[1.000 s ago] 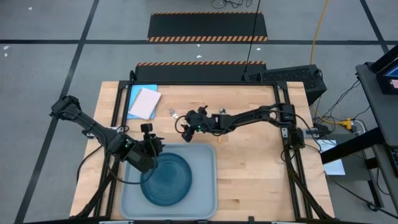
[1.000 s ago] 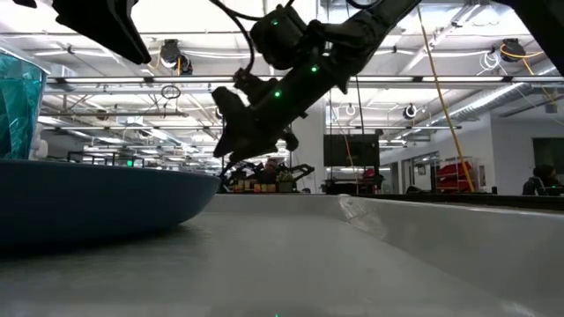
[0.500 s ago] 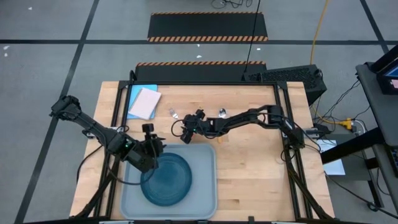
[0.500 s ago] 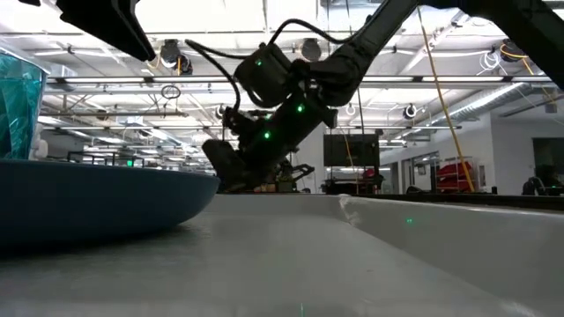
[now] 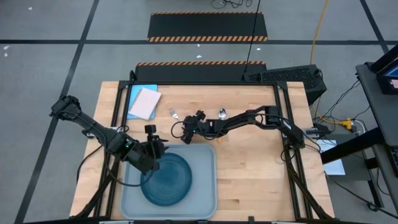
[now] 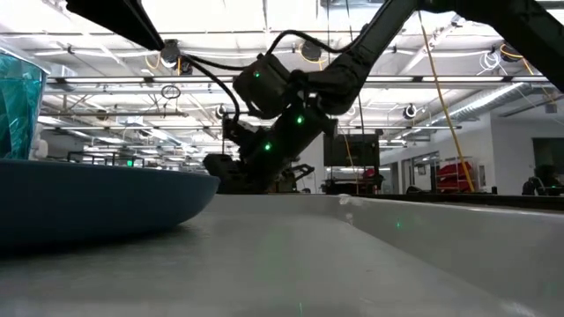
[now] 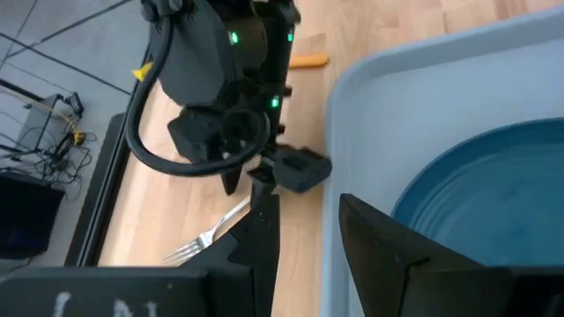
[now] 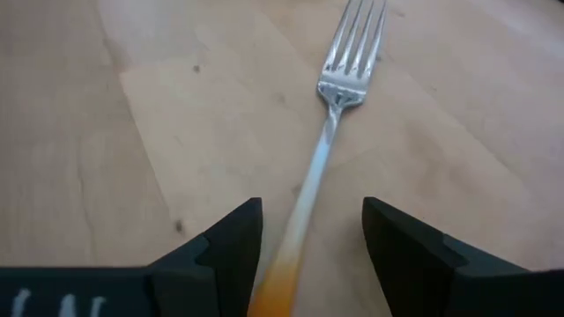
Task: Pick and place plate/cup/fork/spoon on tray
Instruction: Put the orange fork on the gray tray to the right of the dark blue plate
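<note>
Right pincer [image 8: 308, 242], jaws spread wide, straddles the fork [image 8: 330, 114] lying on the bench [image 5: 249, 162] at centre frame, lined up to clamp its handle, while left pincer [image 5: 155, 149], jaws part-closed on nothing, waits over the tray [image 5: 208, 186].

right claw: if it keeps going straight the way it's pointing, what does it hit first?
The fork. The right claw is open and low over the table, with the fork's orange handle end running between its fingers. Whether it already touches is unclear.
</note>
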